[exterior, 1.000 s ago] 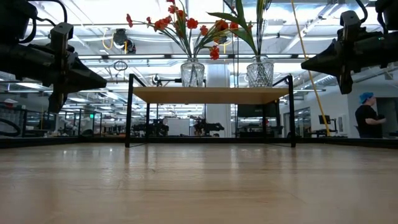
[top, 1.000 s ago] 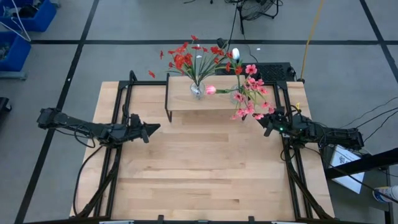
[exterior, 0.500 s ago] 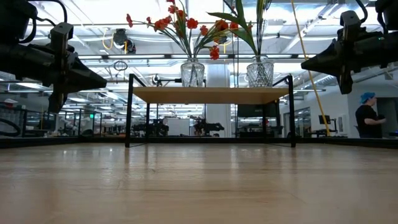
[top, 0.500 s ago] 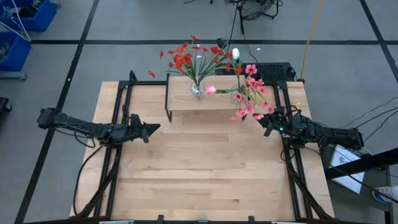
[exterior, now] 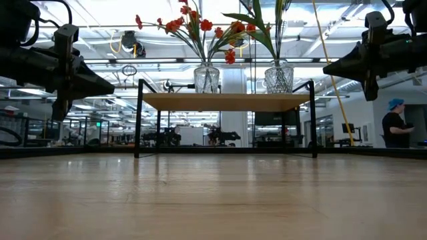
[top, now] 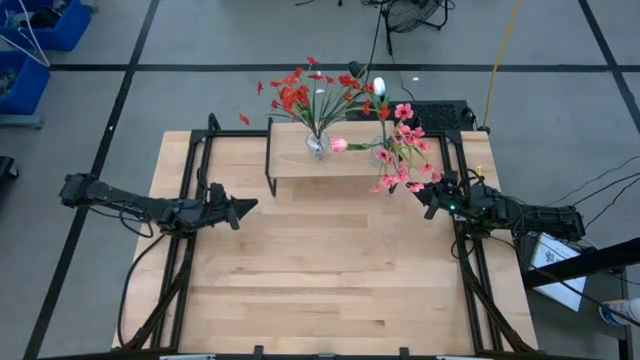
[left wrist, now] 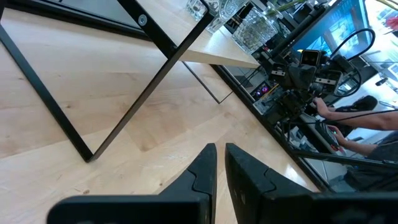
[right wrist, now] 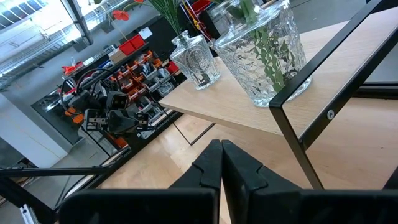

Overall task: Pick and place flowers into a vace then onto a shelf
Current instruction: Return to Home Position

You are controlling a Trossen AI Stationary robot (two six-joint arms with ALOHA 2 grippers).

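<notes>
While the flowers [top: 310, 95] are standing in vases [top: 317, 146] on the shelf [top: 345, 165] at the bench's [top: 330, 270] 12 o'clock, the right end effector [top: 428, 205], pressed together, is hovering at 3 o'clock near the drooping pink sprays [top: 392, 178]; a careless swing homeward is probably risking a snag that tips their vase [exterior: 278, 77]. The left end effector [top: 240, 207], likewise pressed together, is waiting at 9 o'clock, well apart, nothing standing between
</notes>
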